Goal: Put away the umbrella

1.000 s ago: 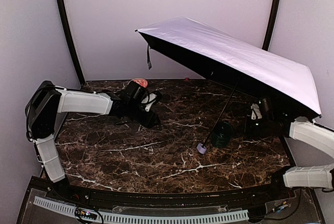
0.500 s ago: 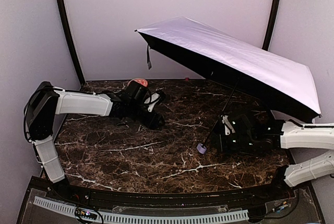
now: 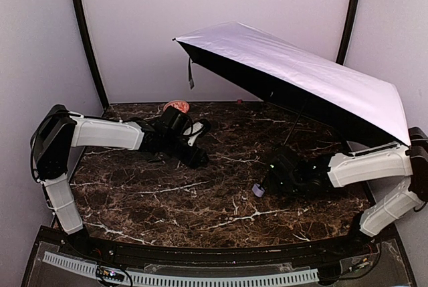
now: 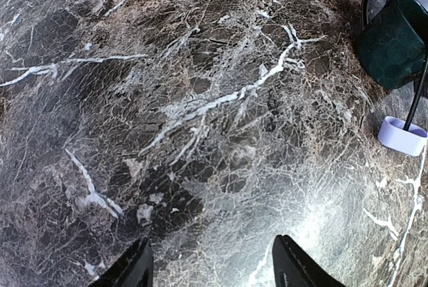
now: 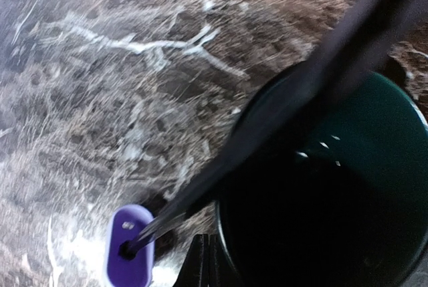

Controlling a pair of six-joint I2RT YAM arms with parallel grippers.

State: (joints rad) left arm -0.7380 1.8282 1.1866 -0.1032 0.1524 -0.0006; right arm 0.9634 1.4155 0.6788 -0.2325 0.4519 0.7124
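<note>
The umbrella stands open, its lavender-silver canopy (image 3: 294, 76) tilted over the right half of the table. Its thin black shaft (image 5: 301, 100) runs down to the small lavender handle (image 3: 259, 190), which rests on the marble. My right gripper (image 3: 269, 183) is low beside that handle, and its jaws (image 5: 207, 260) are shut with nothing between them, just right of the handle (image 5: 129, 247) and against the dark green mug (image 5: 334, 186). My left gripper (image 3: 199, 160) hovers open over bare marble at centre left, fingertips (image 4: 137, 263) wide apart, far from the handle (image 4: 401, 136).
A red patterned bowl (image 3: 176, 106) sits at the back left, behind the left arm. The green mug (image 4: 391, 39) stands right next to the shaft. The canopy overhangs the right arm. Brown marble table (image 3: 200, 200); walls close on all sides.
My right arm swung left from under the canopy to the handle and mug, and its jaws closed. My left gripper opened a little wider and barely moved.
</note>
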